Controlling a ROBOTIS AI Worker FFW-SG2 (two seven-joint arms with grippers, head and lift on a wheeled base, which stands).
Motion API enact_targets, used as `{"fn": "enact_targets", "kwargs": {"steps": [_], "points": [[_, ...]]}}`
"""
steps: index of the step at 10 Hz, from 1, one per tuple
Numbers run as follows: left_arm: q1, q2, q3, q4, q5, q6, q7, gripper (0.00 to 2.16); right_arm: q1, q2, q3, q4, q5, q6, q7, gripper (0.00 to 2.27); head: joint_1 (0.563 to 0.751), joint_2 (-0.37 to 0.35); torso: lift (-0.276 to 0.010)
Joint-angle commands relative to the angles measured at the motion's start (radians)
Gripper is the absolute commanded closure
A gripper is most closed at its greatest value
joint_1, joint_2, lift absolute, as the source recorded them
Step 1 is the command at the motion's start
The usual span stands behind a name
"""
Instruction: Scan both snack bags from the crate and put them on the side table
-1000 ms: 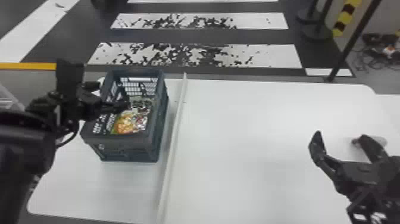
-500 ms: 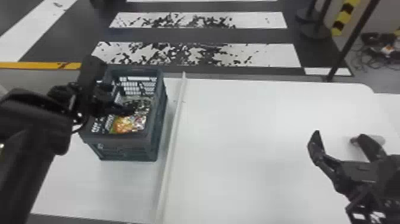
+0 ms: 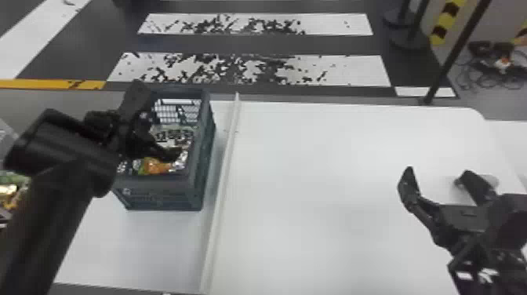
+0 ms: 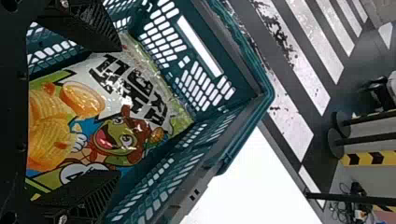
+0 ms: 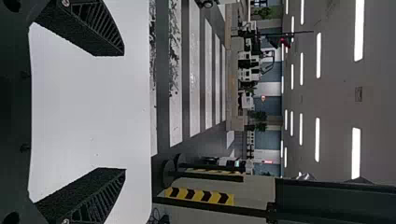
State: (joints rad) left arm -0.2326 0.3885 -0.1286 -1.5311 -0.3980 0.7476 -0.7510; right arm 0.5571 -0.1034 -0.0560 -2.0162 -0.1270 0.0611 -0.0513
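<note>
Green cartoon face point(image 4: 122, 145) (left wrist view) grins from the snack bag point(image 4: 105, 65).

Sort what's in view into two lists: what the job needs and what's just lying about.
For the job:
- crate
- snack bag inside it
- left gripper, open over the bag
- right gripper, parked open

Just about:
- dark pole
- yellow-and-black striped post
- heap of cables on the floor
</note>
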Motion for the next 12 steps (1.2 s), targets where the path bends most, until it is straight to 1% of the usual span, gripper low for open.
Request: {"fn": "enact_targets", "kwargs": {"steps": [1, 4, 5, 6, 7, 8, 9, 10, 11, 12], "points": [[-0.001, -0.011, 0.000, 0.046, -0.030, 0.000, -0.005, 0.05, -0.017, -0.013, 0.007, 0.004, -0.010, 0.021, -0.001, 0.03, 0.695, 0.047, -0.087], [-0.045, -0.049, -0.039, 0.169, -0.067, -0.015, 0.018, 0.04, -0.022, -0.032, 0.015, 0.005, -0.017, 0.030, -0.001, 0.03, 0.695, 0.061, -0.087], [-0.062, -0.057, -0.054, 0.204, -0.067, -0.018, 0.032, 0.04, -0.022, -0.033, 0.016, 0.005, -0.017, 0.030, -0.001, 0.03, 0.695, 0.059, -0.087], [-0.080, -0.069, -0.062, 0.256, -0.067, -0.049, 0.056, 0.04, -0.022, -0.035, 0.019, 0.005, -0.019, 0.030, 0.001, 0.03, 0.695, 0.056, -0.087], [-0.091, -0.074, -0.065, 0.286, -0.067, -0.064, 0.047, 0.20, -0.022, -0.035, 0.021, 0.005, -0.019, 0.030, 0.001, 0.03, 0.695, 0.055, -0.087], [-0.094, -0.076, -0.065, 0.292, -0.067, -0.073, 0.022, 0.71, -0.020, -0.035, 0.022, 0.005, -0.019, 0.030, 0.001, 0.03, 0.695, 0.054, -0.087], [-0.091, -0.077, -0.057, 0.290, -0.058, -0.070, 0.030, 1.45, -0.019, -0.035, 0.024, 0.005, -0.019, 0.030, 0.002, 0.03, 0.695, 0.048, -0.087], [-0.074, -0.086, -0.028, 0.281, -0.038, -0.064, 0.068, 2.13, -0.019, -0.035, 0.027, 0.005, -0.017, 0.030, 0.002, 0.03, 0.695, 0.046, -0.087], [-0.057, -0.086, -0.006, 0.267, 0.002, -0.067, 0.059, 2.13, -0.016, -0.035, 0.027, 0.005, -0.017, 0.030, 0.002, 0.03, 0.695, 0.052, -0.087], [-0.034, -0.088, 0.030, 0.227, 0.018, -0.067, 0.048, 2.13, -0.013, -0.033, 0.027, 0.005, -0.017, 0.030, 0.002, 0.03, 0.695, 0.054, -0.087]]}}
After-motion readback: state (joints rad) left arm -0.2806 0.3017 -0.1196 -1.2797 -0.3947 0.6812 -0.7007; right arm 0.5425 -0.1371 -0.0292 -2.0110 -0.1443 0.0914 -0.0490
